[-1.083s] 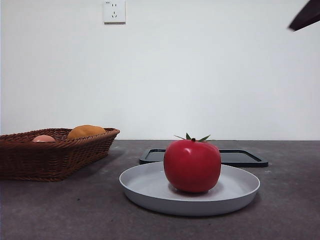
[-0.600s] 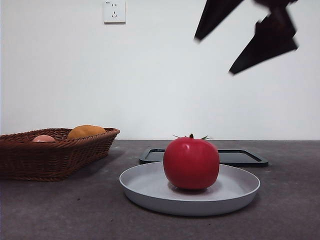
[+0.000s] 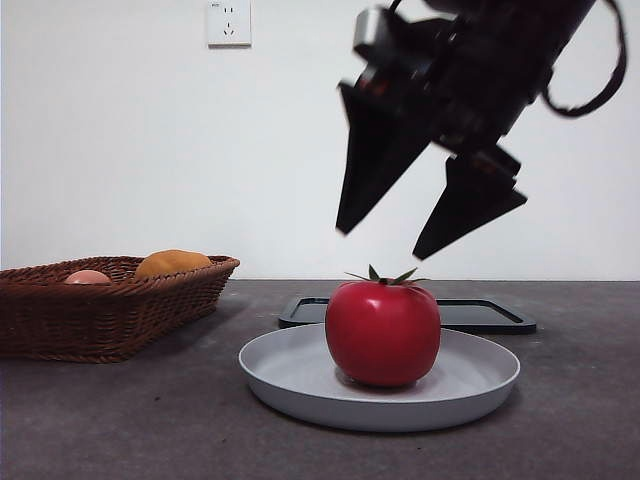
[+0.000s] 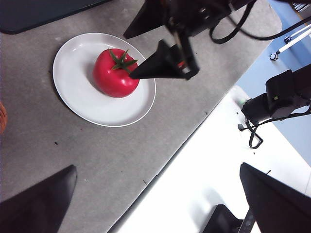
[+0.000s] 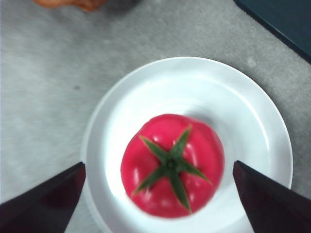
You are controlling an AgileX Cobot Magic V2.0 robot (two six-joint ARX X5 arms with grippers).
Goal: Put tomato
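The glossy red tomato (image 3: 383, 332) with a green star calyx sits upright on a round grey-white plate (image 3: 290, 372) in the middle of the table. My right gripper (image 3: 382, 243) hangs open just above the tomato, one jaw to each side of it, touching nothing. In the right wrist view the tomato (image 5: 173, 165) lies centred on the plate (image 5: 116, 126) between the two jaws. In the left wrist view the tomato (image 4: 114, 74) and plate (image 4: 77, 92) lie far off. My left gripper (image 4: 160, 204) is open and empty, high over the table's edge.
A brown wicker basket (image 3: 100, 315) at the left holds an orange-yellow fruit (image 3: 172, 263) and a small pinkish fruit (image 3: 87, 277). A flat black tray (image 3: 470, 316) lies behind the plate. The table's edge (image 4: 160, 170) and floor show in the left wrist view.
The right arm has come down from the top right to just above the tomato, jaws spread. The tomato and plate have stayed in place.
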